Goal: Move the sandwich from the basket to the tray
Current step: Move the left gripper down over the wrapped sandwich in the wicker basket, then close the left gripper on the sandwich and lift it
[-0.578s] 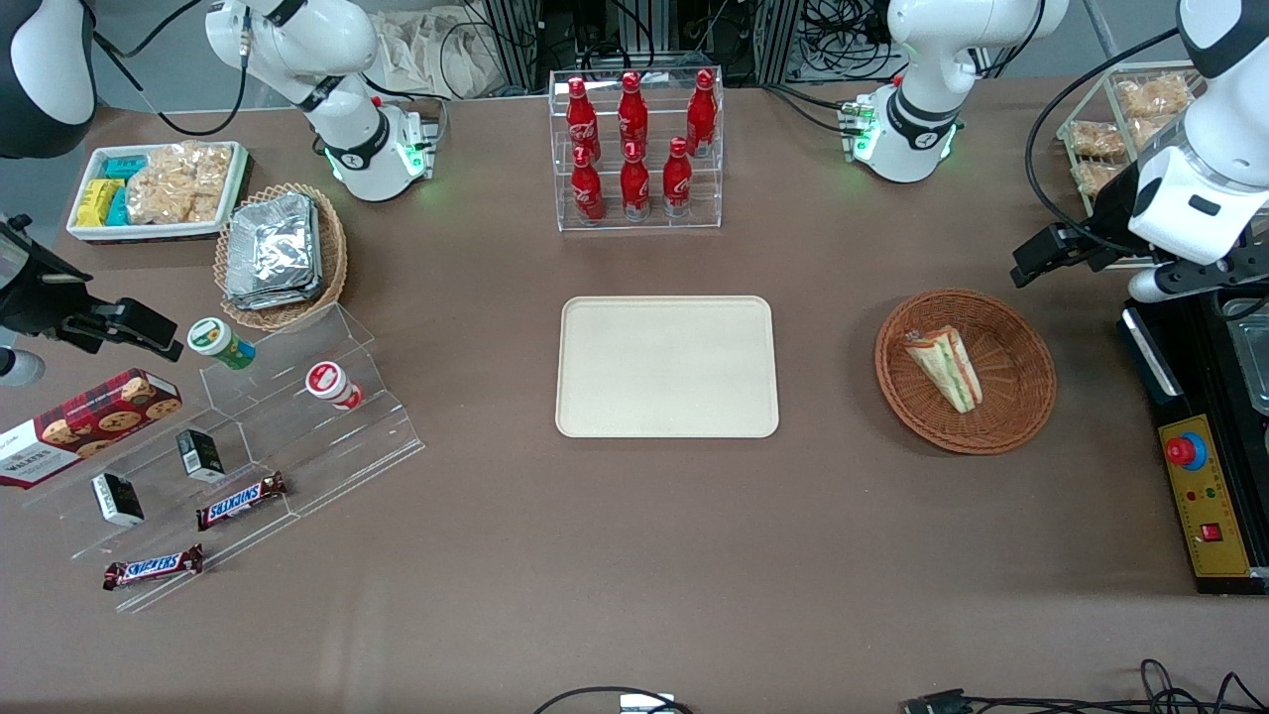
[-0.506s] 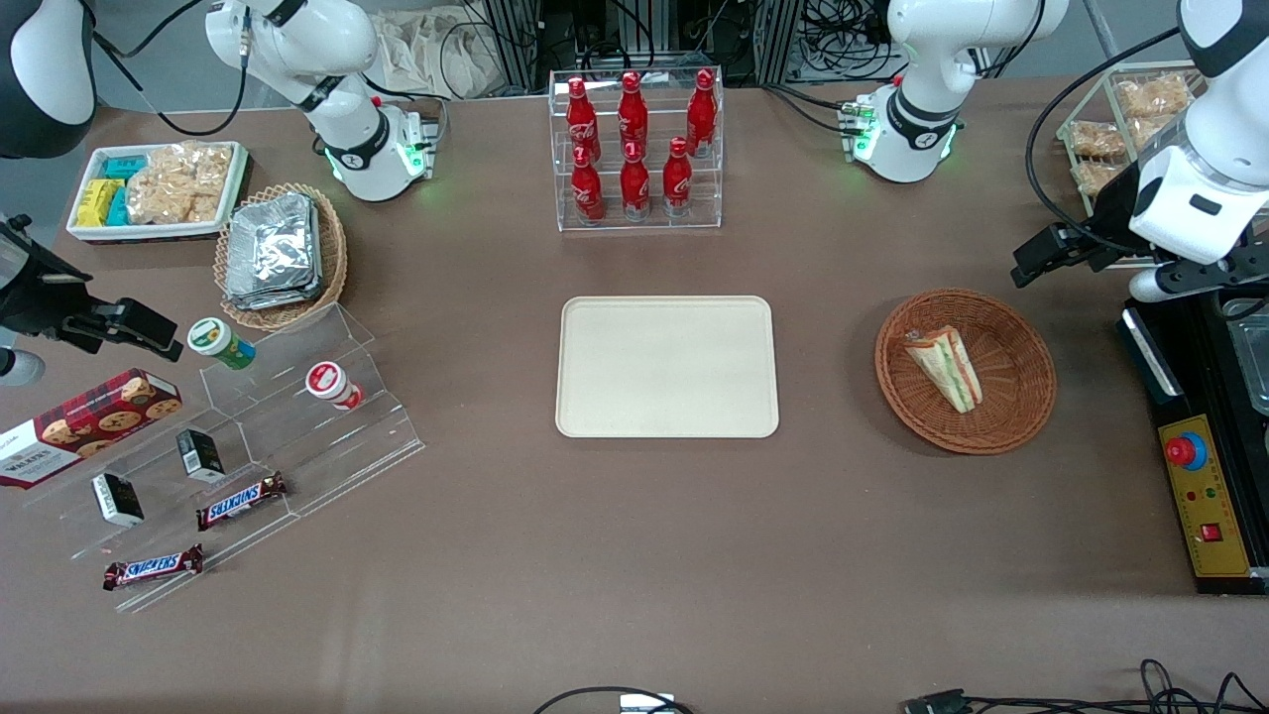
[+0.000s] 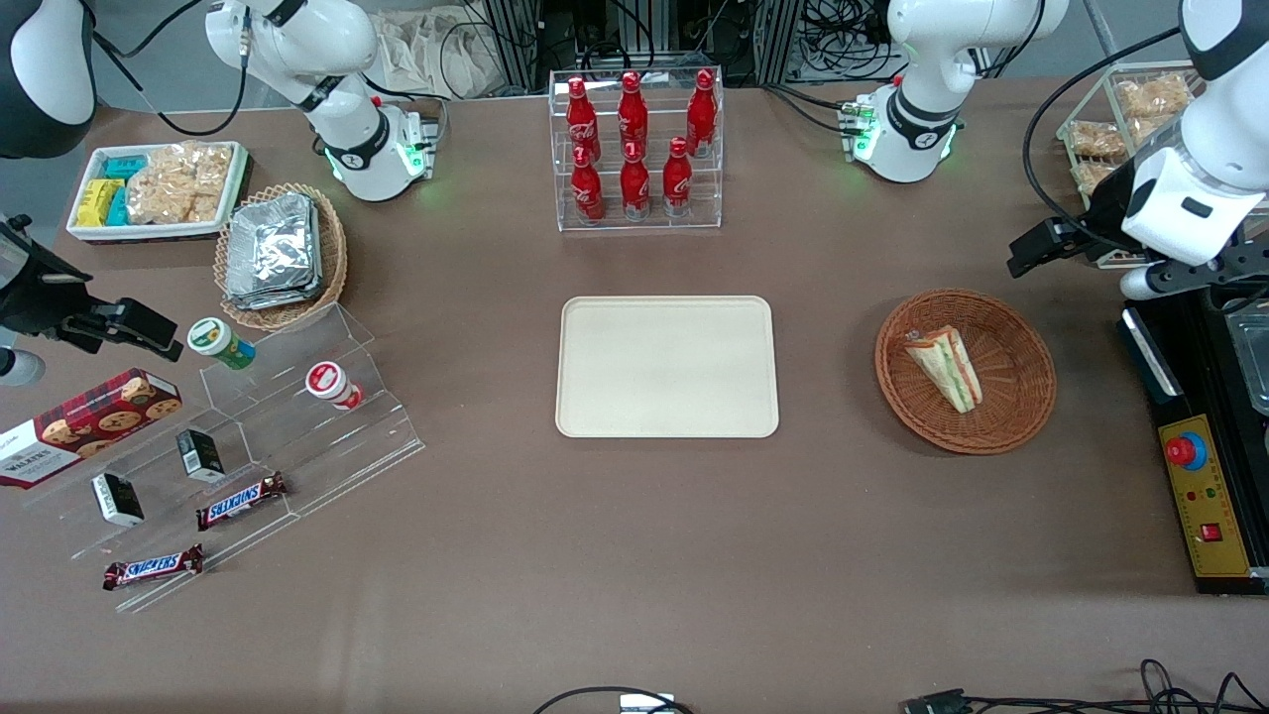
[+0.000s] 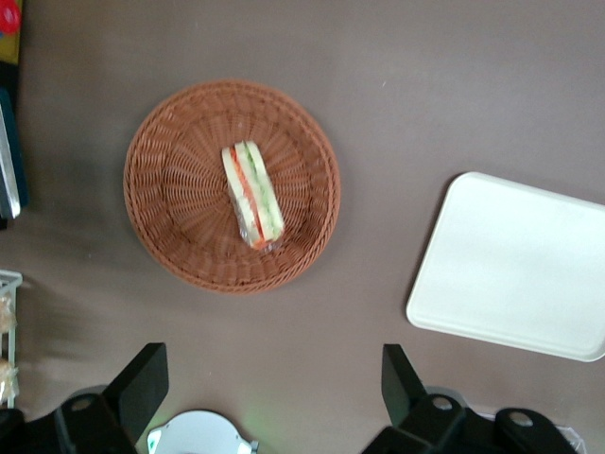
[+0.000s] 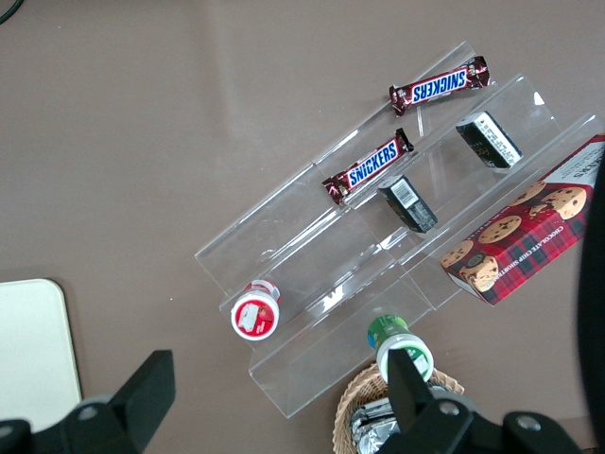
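The sandwich point(image 4: 251, 195) stands on edge in the basket point(image 4: 170, 218), thin end nearer the front camera. The gripper point(image 4: 274, 388) hangs above, fingers point(image 4: 142, 383) spread wide.

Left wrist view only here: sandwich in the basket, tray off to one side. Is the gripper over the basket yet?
Observer: No. In the front view the gripper, open, hangs off the basket toward the working arm's end, by a black control box.
Operator: Anything standing close to the tray?
Observer: A clear rack of red bottles stands farther from the front camera than the tray, with bare table between them.
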Controlling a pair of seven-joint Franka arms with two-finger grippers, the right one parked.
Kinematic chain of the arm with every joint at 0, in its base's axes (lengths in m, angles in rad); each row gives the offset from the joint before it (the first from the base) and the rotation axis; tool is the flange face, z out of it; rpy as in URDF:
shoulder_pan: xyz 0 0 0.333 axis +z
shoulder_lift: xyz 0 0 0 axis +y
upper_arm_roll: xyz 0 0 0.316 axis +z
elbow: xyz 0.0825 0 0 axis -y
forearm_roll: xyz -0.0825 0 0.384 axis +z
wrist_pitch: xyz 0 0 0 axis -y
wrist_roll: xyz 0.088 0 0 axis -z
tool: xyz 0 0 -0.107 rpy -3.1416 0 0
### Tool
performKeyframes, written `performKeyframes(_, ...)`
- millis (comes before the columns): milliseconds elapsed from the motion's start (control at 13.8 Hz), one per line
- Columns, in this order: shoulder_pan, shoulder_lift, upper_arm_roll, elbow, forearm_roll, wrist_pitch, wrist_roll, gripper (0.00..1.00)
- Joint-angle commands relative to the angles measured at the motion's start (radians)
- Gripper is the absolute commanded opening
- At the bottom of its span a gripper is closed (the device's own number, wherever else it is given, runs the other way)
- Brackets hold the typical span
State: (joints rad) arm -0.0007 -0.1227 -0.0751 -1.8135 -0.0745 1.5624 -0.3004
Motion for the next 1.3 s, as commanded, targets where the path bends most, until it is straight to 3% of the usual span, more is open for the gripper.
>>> performKeyframes(0, -0.012, -0.012, 0.012, -0.152, 0.004, 0.077, -0.016, 1.0)
performKeyframes(217, -0.008, -0.003, 0.014, -0.384, 0.013, 0.369, -0.017, 1.0)
performKeyframes(651, 0.008, 0.181, 0.015, -0.616, 0.015, 0.842, -0.051, 1.0)
performKeyframes(1012, 0.008, 0.242, 0.015, -0.633, 0.018, 0.912, -0.051, 1.0)
performKeyframes(1084, 0.008, 0.242, 0.015, -0.633, 0.018, 0.912, -0.051, 0.92)
performKeyframes(1229, 0.01, 0.241, 0.015, -0.632, 0.018, 0.912, -0.051, 0.07)
